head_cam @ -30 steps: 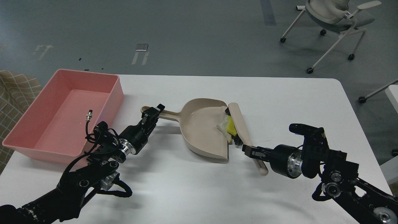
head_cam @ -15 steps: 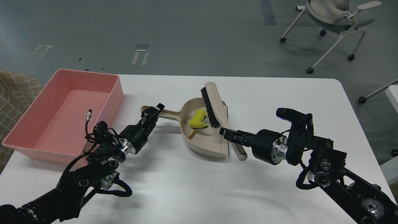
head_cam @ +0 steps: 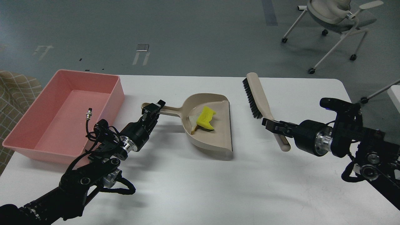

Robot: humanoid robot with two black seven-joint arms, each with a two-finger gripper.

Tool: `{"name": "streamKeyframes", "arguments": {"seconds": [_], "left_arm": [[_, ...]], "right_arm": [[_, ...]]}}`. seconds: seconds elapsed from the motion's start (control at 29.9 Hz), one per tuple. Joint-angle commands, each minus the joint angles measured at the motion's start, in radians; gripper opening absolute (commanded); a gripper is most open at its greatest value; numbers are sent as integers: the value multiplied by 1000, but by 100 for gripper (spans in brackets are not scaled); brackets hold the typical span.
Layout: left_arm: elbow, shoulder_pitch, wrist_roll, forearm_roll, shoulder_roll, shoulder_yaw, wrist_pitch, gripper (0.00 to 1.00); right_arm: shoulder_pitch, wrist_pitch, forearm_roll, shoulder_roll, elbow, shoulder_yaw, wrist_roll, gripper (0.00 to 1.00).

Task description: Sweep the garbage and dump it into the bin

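Garbage sits light and loose in the dustpan, so tip gently. Left gripper clamps the pan's handle; bin waits at nine o'clock. Right gripper grips the brush, three o'clock.

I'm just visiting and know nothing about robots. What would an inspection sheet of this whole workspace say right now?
Surface: white table, no spills seen.
Job's things: yellow sponge piece and off-white strip lie in the beige dustpan; pink bin holds nothing seen.
Clutter: nothing seen.
Tools: left tool shut on the dustpan handle; right tool shut on the brush, held right of the dustpan.
Cables: black wiring loops on the left arm.
Surroundings: grey floor, wheeled chair.
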Motion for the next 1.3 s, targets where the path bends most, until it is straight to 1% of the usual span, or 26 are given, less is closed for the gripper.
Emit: {"name": "streamKeyframes", "arguments": {"seconds": [0.0,0.1,0.17,0.33,0.4,0.74,1.04,1.1,1.17,1.2,1.24,1.27], "left_arm": [[0,-10,0,-26,-3,-1,0,0],[0,-17,0,-28,0,-1,0,0],[0,-22,0,-28,3,-2,0,0],[0,-36,0,-29,9,-2,0,0],[0,-45,0,-29,10,-1,0,0],[0,-99,0,-58,21,-1,2,0],[0,-103,0,-61,33,1,0,0],[0,-103,0,-63,38,1,0,0],[0,-103,0,-63,38,1,0,0],[0,-103,0,-66,38,1,0,0],[0,-103,0,-66,38,1,0,0],[0,-105,0,-66,38,1,0,0]], "right_arm": [[-35,0,4,-96,-13,13,6,0],[-51,0,5,-139,-26,28,12,0],[-61,0,7,-159,-66,33,14,0],[-77,0,7,-162,-160,33,28,0],[-92,0,7,-162,-161,33,34,0],[-133,0,4,-162,-168,36,34,0],[-146,0,5,-151,-164,38,35,0],[-146,0,5,-151,-165,38,35,15],[-146,0,5,-151,-163,39,35,21],[-146,0,5,-151,-164,41,34,31],[-146,0,5,-151,-164,41,34,35],[-146,0,5,-151,-166,48,35,41]]}}
